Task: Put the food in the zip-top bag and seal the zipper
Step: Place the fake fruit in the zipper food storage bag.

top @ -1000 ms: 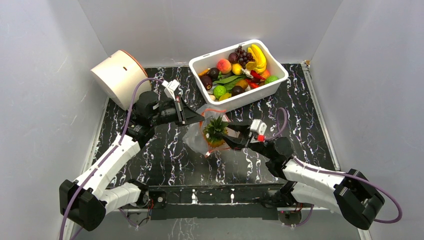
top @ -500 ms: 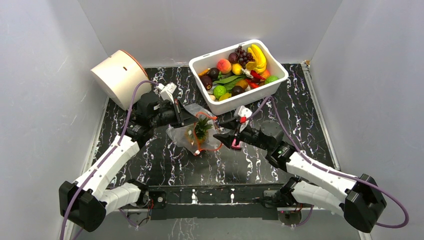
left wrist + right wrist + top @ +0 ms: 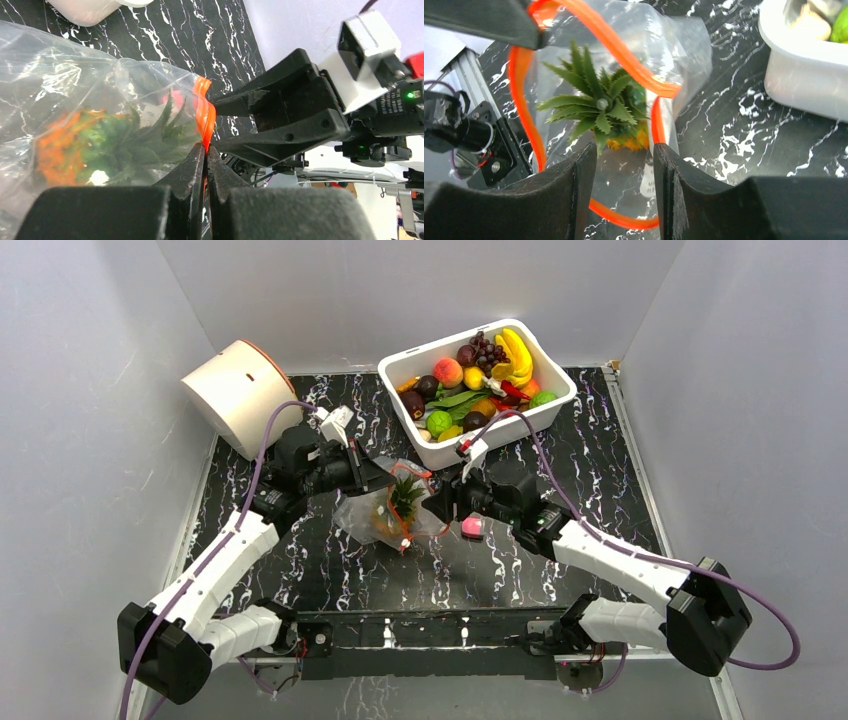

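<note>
Clear zip-top bag (image 3: 356,512) holds orange pineapple (image 3: 606,111).

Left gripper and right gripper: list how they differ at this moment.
Jaws: the left gripper is shut, while the right gripper stands open.
Hold: the left gripper pinches the zipper of the zip-top bag; the right gripper holds nothing.
Shared: both sit at the bag's mouth, facing each other, with the pineapple inside the bag.

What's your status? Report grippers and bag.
Left gripper shut on zipper. Right gripper open, empty, facing zip-top bag mouth. Pineapple inside, zipper unsealed. Pink block on table beside bag.
</note>
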`<move>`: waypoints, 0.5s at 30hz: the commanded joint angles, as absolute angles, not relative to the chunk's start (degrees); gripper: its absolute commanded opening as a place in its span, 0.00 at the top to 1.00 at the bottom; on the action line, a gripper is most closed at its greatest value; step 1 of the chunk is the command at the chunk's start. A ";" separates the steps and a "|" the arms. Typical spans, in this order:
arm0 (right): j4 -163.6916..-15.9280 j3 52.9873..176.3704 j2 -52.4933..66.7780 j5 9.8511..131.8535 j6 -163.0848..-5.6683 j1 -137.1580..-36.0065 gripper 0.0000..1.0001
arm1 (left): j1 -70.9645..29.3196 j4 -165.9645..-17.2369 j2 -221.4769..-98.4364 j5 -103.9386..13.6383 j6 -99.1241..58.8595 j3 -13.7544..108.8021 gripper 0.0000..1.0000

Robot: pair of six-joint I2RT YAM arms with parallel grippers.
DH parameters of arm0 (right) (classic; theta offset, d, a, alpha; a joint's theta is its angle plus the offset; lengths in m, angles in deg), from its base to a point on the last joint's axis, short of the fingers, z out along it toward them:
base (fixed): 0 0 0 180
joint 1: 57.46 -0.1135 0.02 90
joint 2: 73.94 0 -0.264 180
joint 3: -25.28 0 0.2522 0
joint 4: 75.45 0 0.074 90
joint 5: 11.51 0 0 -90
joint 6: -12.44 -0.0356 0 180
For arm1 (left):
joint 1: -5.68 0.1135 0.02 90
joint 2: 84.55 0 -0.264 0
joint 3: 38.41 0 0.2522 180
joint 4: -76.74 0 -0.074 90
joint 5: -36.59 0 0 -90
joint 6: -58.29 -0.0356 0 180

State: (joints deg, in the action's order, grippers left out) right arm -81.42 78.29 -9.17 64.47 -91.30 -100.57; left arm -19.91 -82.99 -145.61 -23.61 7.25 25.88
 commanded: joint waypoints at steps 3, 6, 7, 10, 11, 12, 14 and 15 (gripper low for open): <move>-85.91 80.83 -8.26 74.92 -102.03 -100.78 0.56 | -19.53 -83.44 -142.81 -24.05 6.65 26.08 1.00; -88.40 80.72 -9.46 76.92 -103.07 -100.74 0.52 | -19.55 -83.08 -142.78 -24.26 6.35 25.90 1.00; -88.78 80.46 -9.65 76.82 -103.21 -100.76 0.51 | -19.55 -83.20 -142.74 -24.19 6.49 25.88 1.00; -88.68 78.48 -9.27 76.99 -104.41 -100.77 0.49 | -19.56 -83.83 -143.11 -23.84 6.78 25.86 1.00; -88.40 77.82 -8.96 77.41 -104.96 -100.73 0.50 | -19.55 -83.95 -143.21 -23.73 6.78 26.01 1.00; -88.30 77.39 -8.63 77.71 -105.47 -100.77 0.50 | -19.55 -83.92 -143.43 -23.66 6.74 26.17 1.00; -87.89 76.65 -8.09 78.45 -106.89 -100.74 0.53 | -19.55 -83.55 -143.73 -23.74 6.27 26.54 1.00; -87.49 76.37 -7.88 78.47 -107.38 -100.78 0.56 | -19.55 -83.38 -143.81 -23.83 6.12 26.59 1.00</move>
State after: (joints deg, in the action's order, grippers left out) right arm -89.14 77.61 -7.90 75.90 -103.87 -100.57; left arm -19.91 -82.95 -144.52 -24.48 6.81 25.88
